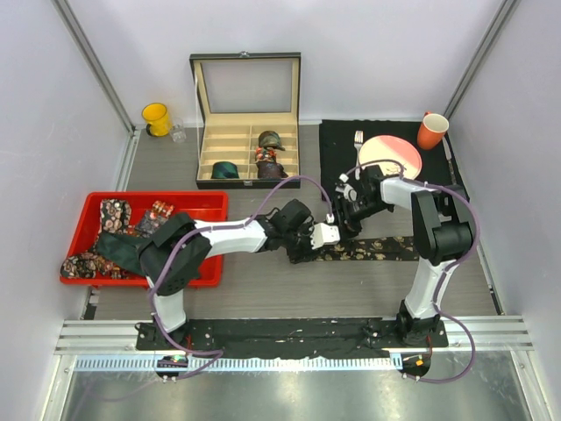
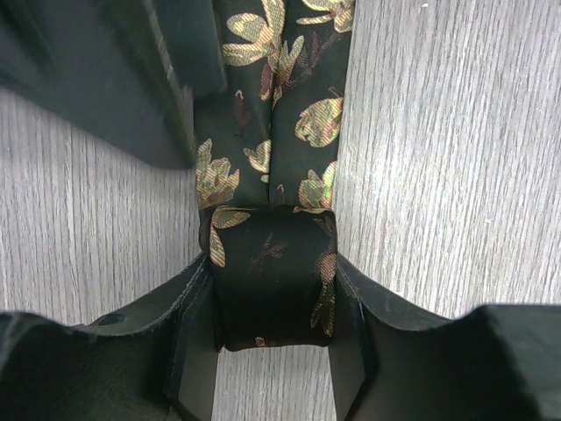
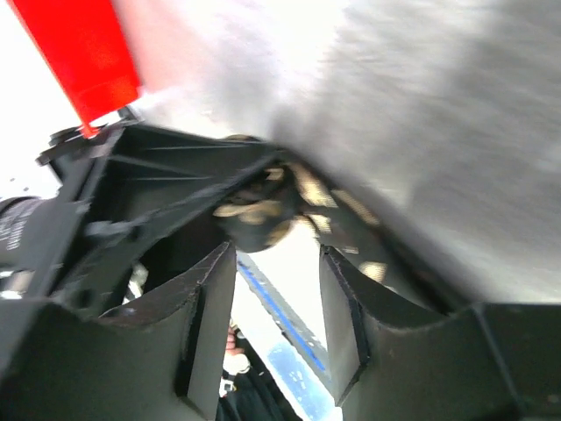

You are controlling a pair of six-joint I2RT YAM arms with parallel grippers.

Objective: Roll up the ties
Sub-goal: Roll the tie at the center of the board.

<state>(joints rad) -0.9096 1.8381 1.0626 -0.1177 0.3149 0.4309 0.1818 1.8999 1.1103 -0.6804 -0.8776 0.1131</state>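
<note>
Floral tie (image 2: 272,175), one, in left claw (image 2: 273,307)

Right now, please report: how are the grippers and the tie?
Left gripper shut on rolled end of tie. Right gripper open, holding nothing, close beside the left. Rest of strip flat on table.

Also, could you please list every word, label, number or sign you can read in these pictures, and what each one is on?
None can be read.
Pale marks on a dark arm part, left edge of the right wrist view: too blurred to read.
The tie, red bin, tie box, yellow cup and orange cup: no lettering shows.
</note>
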